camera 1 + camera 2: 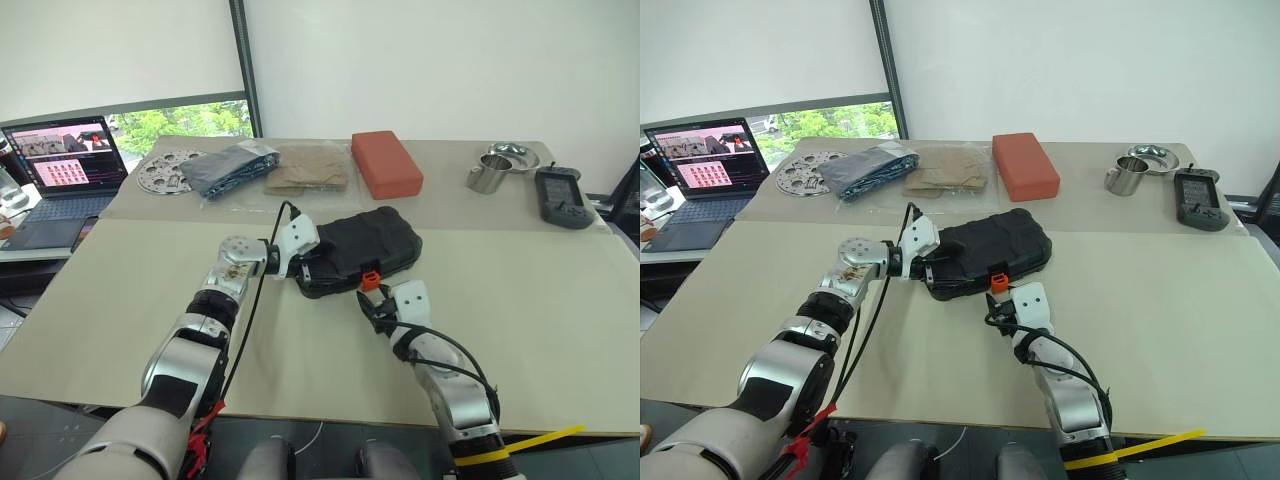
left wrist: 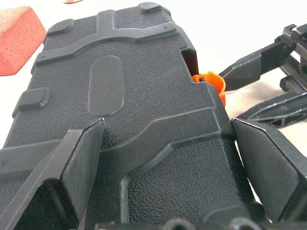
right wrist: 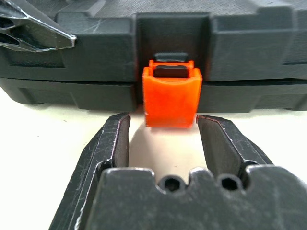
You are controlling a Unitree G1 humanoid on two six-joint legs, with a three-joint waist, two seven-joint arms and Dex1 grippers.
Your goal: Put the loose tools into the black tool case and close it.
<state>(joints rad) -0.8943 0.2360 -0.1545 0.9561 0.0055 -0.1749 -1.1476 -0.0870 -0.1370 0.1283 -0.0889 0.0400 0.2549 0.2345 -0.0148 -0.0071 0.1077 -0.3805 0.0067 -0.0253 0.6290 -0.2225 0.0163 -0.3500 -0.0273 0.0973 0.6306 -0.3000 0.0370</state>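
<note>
The black tool case (image 1: 365, 245) lies closed on the beige table, its orange latch (image 1: 370, 279) on the near side. My left gripper (image 1: 300, 262) is open at the case's left end, and its fingers (image 2: 72, 158) straddle that end of the lid. My right gripper (image 1: 372, 300) is open just in front of the latch. In the right wrist view the orange latch (image 3: 170, 98) stands between and slightly beyond its fingertips (image 3: 117, 129). The loose tools are out of view.
Behind the case lie a red rectangular block (image 1: 386, 163), a brown bag (image 1: 308, 170), a dark bag (image 1: 230, 167) and a round metal plate (image 1: 165, 172). A metal cup (image 1: 487, 172), a bowl (image 1: 512, 155) and a black device (image 1: 562, 197) sit far right. A laptop (image 1: 65, 165) stands far left.
</note>
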